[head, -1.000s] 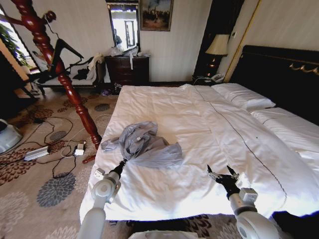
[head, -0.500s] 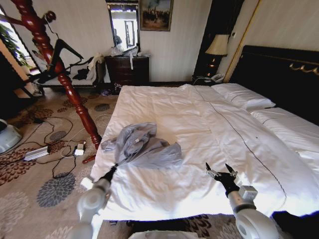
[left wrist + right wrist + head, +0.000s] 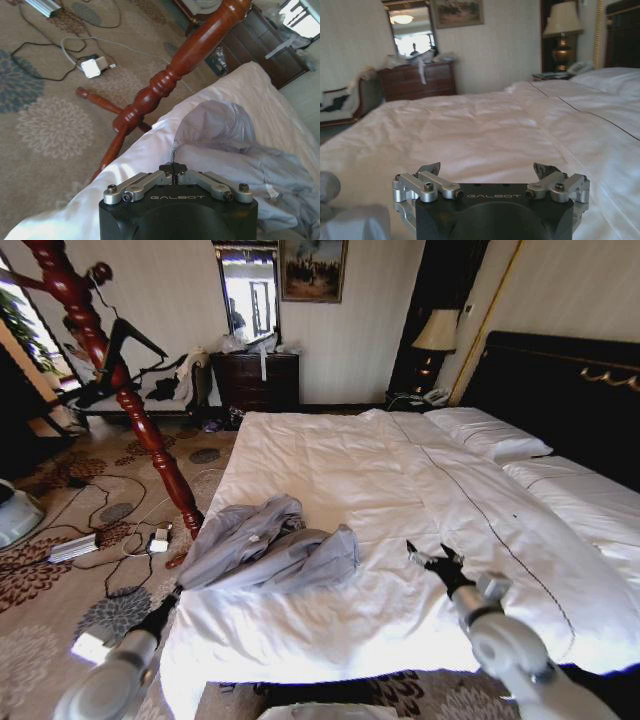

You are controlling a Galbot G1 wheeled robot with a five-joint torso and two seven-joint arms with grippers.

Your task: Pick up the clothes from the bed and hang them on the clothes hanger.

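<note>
The clothes (image 3: 268, 545), a light blue-grey shirt, lie stretched out on the bed (image 3: 400, 480) near its left edge. One end of the shirt trails over that edge. My left gripper (image 3: 172, 596) is just above the bed's left edge, shut on that end. The left wrist view shows its fingertips (image 3: 173, 168) pinched together on a thin bit of the shirt (image 3: 240, 150). My right gripper (image 3: 432, 558) hovers open over the white duvet, to the right of the shirt. Its jaws (image 3: 490, 171) stand wide apart with nothing between them. A thin black clothes hanger (image 3: 124, 344) hangs on the red stand.
A red turned-wood coat stand (image 3: 130, 405) rises close to the bed's left corner, its post (image 3: 175, 75) right by my left gripper. Cables and a power strip (image 3: 75, 547) lie on the patterned carpet. A dark dresser (image 3: 255, 380) and lamp (image 3: 437, 332) stand behind.
My left gripper has pulled back and up to the bed's left edge, dragging the shirt flatter and toward that edge. My right gripper has edged slightly forward over the duvet.
</note>
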